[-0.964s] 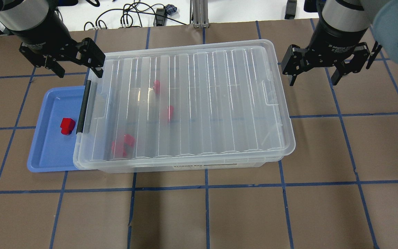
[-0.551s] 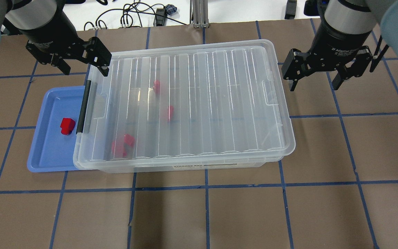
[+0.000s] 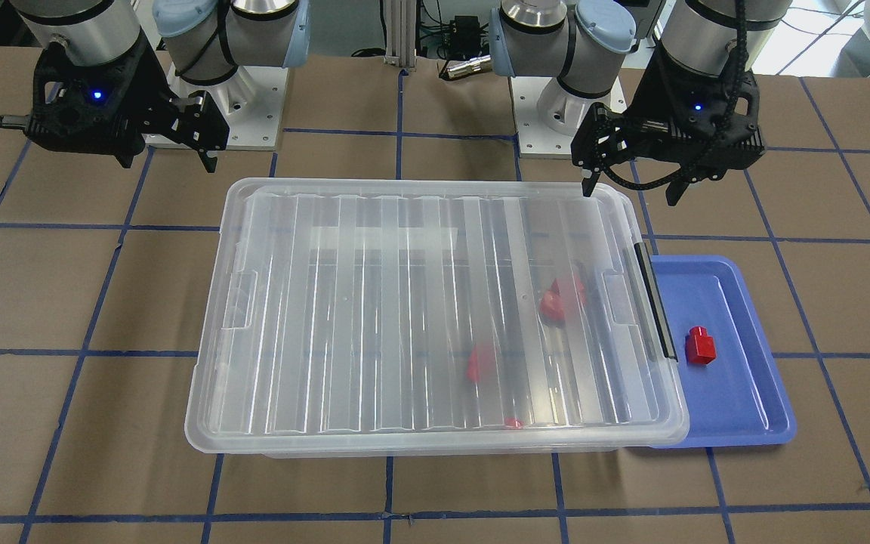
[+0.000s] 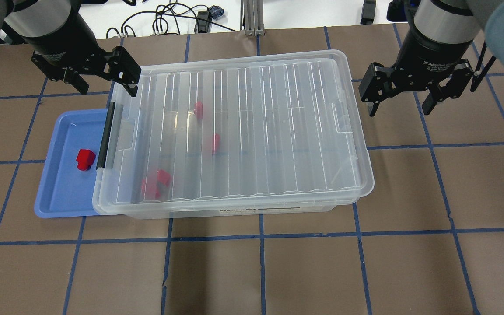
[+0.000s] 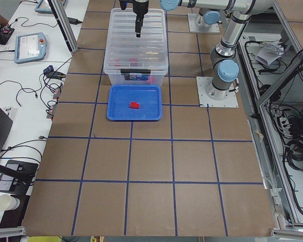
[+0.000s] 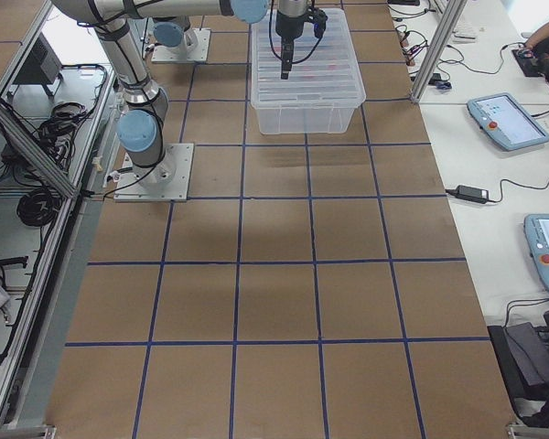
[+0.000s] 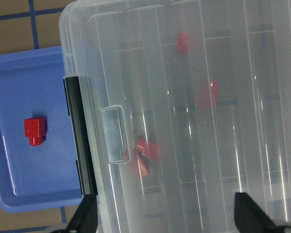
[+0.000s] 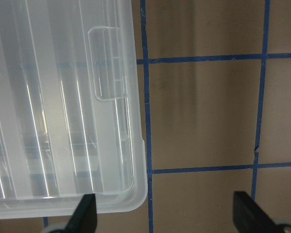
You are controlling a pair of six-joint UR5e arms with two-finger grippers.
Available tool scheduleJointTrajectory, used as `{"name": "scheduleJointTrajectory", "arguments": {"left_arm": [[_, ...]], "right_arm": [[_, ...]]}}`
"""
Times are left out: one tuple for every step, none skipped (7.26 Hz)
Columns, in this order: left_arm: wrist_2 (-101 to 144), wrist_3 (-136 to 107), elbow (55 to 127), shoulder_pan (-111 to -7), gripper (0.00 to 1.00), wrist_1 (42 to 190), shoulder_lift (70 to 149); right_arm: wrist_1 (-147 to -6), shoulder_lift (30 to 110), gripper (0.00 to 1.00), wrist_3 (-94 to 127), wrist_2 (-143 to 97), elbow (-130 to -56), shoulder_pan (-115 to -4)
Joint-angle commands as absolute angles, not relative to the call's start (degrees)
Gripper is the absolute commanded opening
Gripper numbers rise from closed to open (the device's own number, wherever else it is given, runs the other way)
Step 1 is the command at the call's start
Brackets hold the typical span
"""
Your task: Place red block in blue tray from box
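Note:
The clear box [image 4: 256,131] lies mid-table with its ribbed lid shut and its black latch bar [image 4: 105,135] toward the blue tray [image 4: 64,192]. One red block [image 4: 85,159] lies on its side in the tray, also in the left wrist view [image 7: 35,129]. Several more red blocks [image 4: 198,109] show through the lid. My left gripper [image 4: 105,87] is open and empty above the middle of the box's latch end. My right gripper [image 4: 398,109] is open and empty above the table, just past the box's other short end.
The tray's near edge is tucked under the box's latch end. Cables [image 4: 169,22] and an aluminium post [image 4: 252,17] lie beyond the table's back edge. The arm bases [image 3: 216,98] stand behind the box. Blue tape lines grid the brown table.
My left gripper has moved a little further in over the box. My right gripper has drifted slightly toward the arm bases. Both stay open; the blocks, box and tray have not moved.

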State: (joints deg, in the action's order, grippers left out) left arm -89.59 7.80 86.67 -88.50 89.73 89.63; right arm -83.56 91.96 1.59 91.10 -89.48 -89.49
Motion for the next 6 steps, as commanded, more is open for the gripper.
{"name": "scheduleJointTrajectory", "arguments": {"left_arm": [[-90.0, 8.4, 86.7, -88.5, 1.00, 89.9, 89.6], [-90.3, 8.5, 86.7, -88.6, 1.00, 89.8, 89.7], [-91.0, 8.4, 87.4, -88.5, 1.00, 89.8, 89.6], [-90.9, 8.4, 87.6, -88.5, 1.00, 89.7, 89.9], [-91.0, 8.3, 87.4, -88.5, 1.00, 89.6, 89.8], [-91.1, 8.3, 87.5, -88.6, 1.00, 89.8, 89.7]], "right_arm": [[-83.9, 92.0, 1.00, 2.2, 91.2, -89.5, -89.5], [-84.0, 92.0, 1.00, 2.2, 91.1, -89.3, -89.5], [-84.0, 92.0, 1.00, 2.2, 91.1, -89.2, -89.6], [-84.2, 92.0, 1.00, 2.3, 91.1, -89.3, -89.5], [-84.1, 92.0, 1.00, 2.3, 91.2, -89.3, -89.6], [-84.0, 92.0, 1.00, 2.3, 91.1, -89.1, -89.6]]}}
